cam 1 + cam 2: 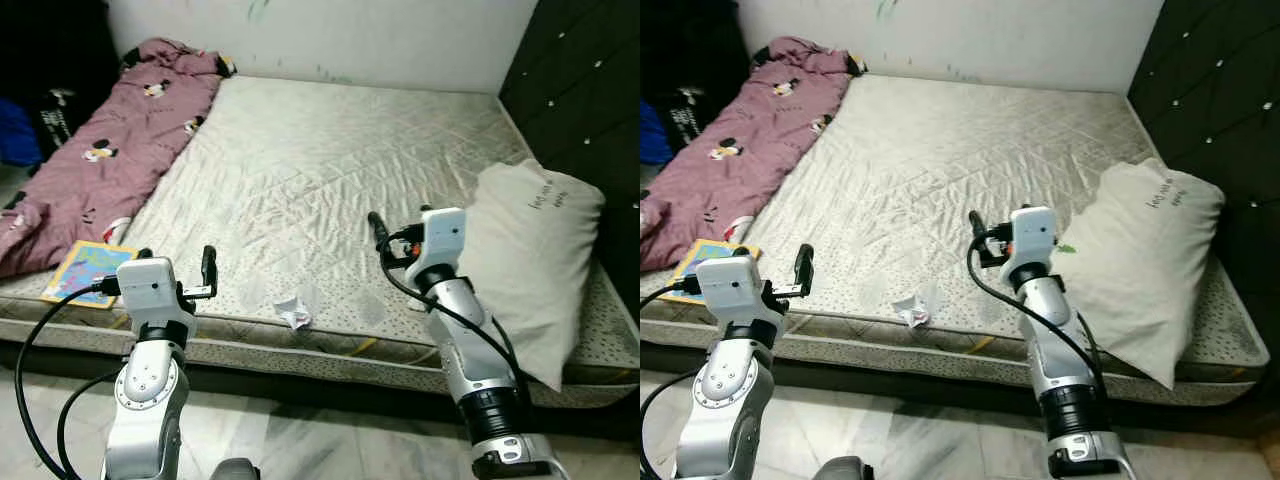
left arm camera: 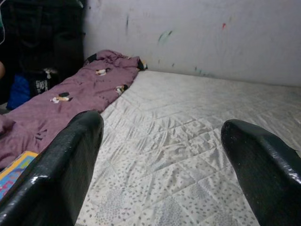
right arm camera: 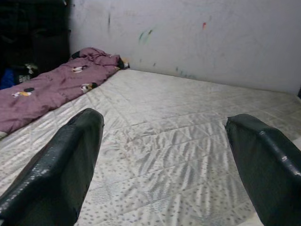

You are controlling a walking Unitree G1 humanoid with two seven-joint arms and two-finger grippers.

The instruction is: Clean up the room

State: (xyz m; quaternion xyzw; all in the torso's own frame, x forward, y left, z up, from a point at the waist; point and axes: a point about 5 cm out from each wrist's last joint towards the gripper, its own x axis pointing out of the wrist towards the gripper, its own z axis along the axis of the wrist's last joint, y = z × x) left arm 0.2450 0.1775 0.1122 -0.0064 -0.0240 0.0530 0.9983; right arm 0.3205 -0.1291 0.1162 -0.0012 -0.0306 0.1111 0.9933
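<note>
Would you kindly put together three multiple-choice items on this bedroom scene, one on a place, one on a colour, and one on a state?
1. Where does the crumpled paper lie?
A. on the pillow
B. on the mattress near its front edge
C. on the floor

2. What colour is the blanket along the mattress's left side?
A. green
B. white
C. purple-pink

3. How do the left gripper's fingers stand?
A. spread apart, holding nothing
C. shut on the book
B. shut on the paper

Answers:
1. B, the paper sits on the mattress between the two arms, close to the near edge.
2. C, the blanket is purple-pink with small cartoon prints.
3. A, the left wrist view shows bare mattress between the two fingers.
</note>
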